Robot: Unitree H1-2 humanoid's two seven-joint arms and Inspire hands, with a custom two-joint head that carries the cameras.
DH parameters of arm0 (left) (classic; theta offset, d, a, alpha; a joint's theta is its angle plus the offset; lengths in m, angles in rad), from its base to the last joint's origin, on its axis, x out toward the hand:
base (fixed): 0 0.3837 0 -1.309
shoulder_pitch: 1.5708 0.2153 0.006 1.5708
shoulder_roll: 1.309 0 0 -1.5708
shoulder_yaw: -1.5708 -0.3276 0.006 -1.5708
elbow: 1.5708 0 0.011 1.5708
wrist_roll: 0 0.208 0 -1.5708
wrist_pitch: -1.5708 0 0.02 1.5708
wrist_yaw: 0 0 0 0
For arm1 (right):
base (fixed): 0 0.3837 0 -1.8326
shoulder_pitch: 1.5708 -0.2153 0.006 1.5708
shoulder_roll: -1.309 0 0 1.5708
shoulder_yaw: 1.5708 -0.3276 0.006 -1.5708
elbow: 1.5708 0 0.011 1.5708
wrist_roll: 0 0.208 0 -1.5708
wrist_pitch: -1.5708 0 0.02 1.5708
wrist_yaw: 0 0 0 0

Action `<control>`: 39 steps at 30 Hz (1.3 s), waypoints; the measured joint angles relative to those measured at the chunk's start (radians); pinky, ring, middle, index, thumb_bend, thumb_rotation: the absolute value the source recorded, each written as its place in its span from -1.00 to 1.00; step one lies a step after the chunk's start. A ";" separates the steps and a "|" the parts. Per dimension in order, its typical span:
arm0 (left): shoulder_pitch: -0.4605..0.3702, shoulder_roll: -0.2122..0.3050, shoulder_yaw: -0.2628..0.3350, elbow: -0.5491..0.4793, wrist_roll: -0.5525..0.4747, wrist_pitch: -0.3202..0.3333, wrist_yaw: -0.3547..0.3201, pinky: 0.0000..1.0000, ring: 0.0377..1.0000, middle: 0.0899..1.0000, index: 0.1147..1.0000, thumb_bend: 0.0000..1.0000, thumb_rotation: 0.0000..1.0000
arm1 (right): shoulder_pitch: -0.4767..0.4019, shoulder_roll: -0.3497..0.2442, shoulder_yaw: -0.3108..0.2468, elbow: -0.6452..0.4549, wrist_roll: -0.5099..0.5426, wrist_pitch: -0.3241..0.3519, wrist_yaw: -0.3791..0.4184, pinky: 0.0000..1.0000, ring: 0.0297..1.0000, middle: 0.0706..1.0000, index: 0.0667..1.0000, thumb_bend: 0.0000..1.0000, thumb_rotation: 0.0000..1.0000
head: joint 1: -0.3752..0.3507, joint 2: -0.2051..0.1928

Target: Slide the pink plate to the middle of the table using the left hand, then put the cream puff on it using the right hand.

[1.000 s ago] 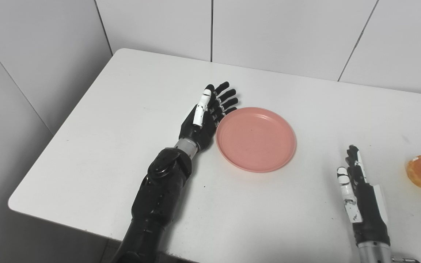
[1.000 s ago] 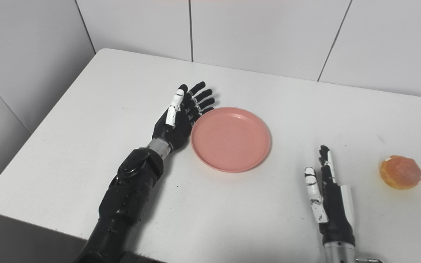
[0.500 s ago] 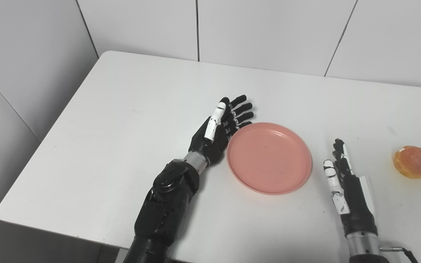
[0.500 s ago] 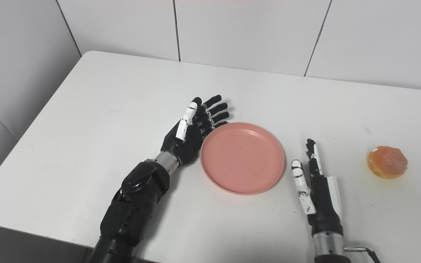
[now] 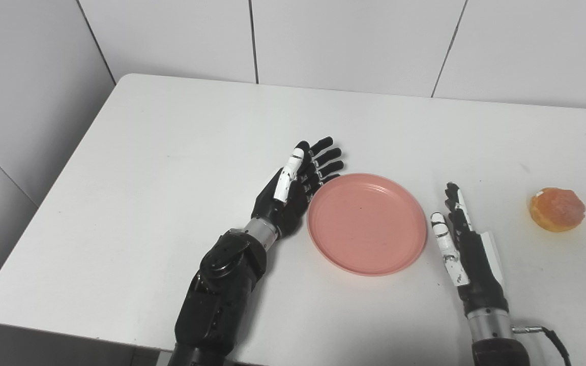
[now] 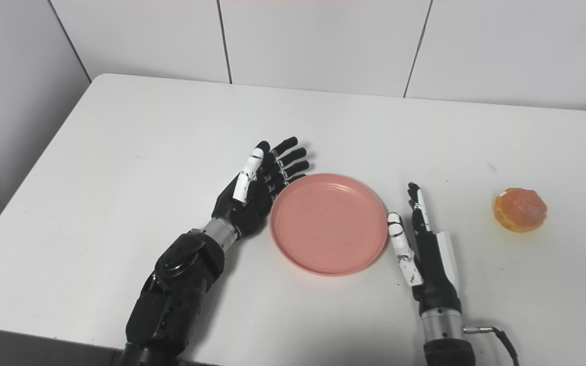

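Note:
The empty pink plate lies flat on the white table, near its middle. My left hand is open with fingers stretched out, standing on its edge against the plate's left rim. Just off the plate's right rim my right hand rests open on its edge, holding nothing. The cream puff, golden orange and round, sits on the table to the right of that hand, well apart from it.
White tiled walls stand behind the table and to its left. The table's front edge runs close under both forearms. A thin cable trails from my right wrist.
The camera has shifted. Relative to the table and the cream puff, the plate has slid right with my left hand against it, ending close to my right hand, which stayed put.

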 measured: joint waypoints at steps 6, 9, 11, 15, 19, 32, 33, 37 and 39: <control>-0.001 0.000 0.004 0.012 0.003 -0.003 -0.011 0.76 0.76 0.77 0.75 -0.20 1.00 | -0.005 0.004 -0.002 0.008 -0.007 0.000 -0.012 0.93 0.97 1.00 0.99 -0.41 1.00 | -0.011 -0.002; -0.002 0.000 0.005 0.015 0.007 -0.008 -0.013 0.76 0.77 0.78 0.76 -0.19 1.00 | -0.005 0.009 -0.002 0.009 -0.024 0.000 -0.026 0.92 0.97 1.00 0.99 -0.38 1.00 | -0.042 -0.002; -0.003 0.000 0.005 0.021 0.015 -0.015 -0.014 0.77 0.77 0.78 0.76 -0.18 1.00 | -0.007 0.009 -0.002 0.009 -0.046 0.002 -0.033 0.91 0.96 0.99 0.99 -0.37 1.00 | -0.042 -0.002; -0.004 0.000 0.010 0.025 0.020 -0.022 -0.015 0.77 0.76 0.77 0.74 -0.16 1.00 | -0.013 0.002 -0.002 0.006 -0.073 0.011 -0.033 0.89 0.95 0.98 0.98 -0.32 1.00 | -0.060 -0.003; -0.004 0.000 0.012 0.028 0.020 -0.026 -0.017 0.75 0.76 0.76 0.73 -0.15 1.00 | -0.023 -0.006 -0.004 -0.012 -0.097 0.027 -0.033 0.84 0.92 0.93 0.94 -0.30 1.00 | -0.085 -0.011; -0.014 0.005 0.052 0.068 -0.003 -0.046 -0.057 0.76 0.75 0.76 0.72 -0.19 1.00 | -0.127 -0.073 -0.026 -0.137 -0.208 0.046 -0.027 0.79 0.88 0.91 0.90 -0.21 0.99 | -0.227 -0.049; -0.016 0.005 0.057 0.072 -0.008 -0.046 -0.059 0.76 0.75 0.76 0.73 -0.19 1.00 | -0.135 -0.077 -0.027 -0.140 -0.219 0.050 -0.020 0.79 0.88 0.91 0.90 -0.20 0.98 | -0.227 -0.049; -0.028 0.017 0.070 0.093 -0.024 -0.050 -0.078 0.76 0.76 0.77 0.74 -0.19 1.00 | -0.155 -0.102 -0.030 -0.167 -0.247 0.068 0.005 0.74 0.84 0.88 0.85 -0.10 0.86 | -0.270 -0.061; -0.031 0.026 0.077 0.098 -0.025 -0.053 -0.082 0.76 0.76 0.77 0.74 -0.19 1.00 | -0.165 -0.121 -0.033 -0.185 -0.260 0.085 0.027 0.70 0.82 0.86 0.83 -0.08 0.79 | -0.302 -0.067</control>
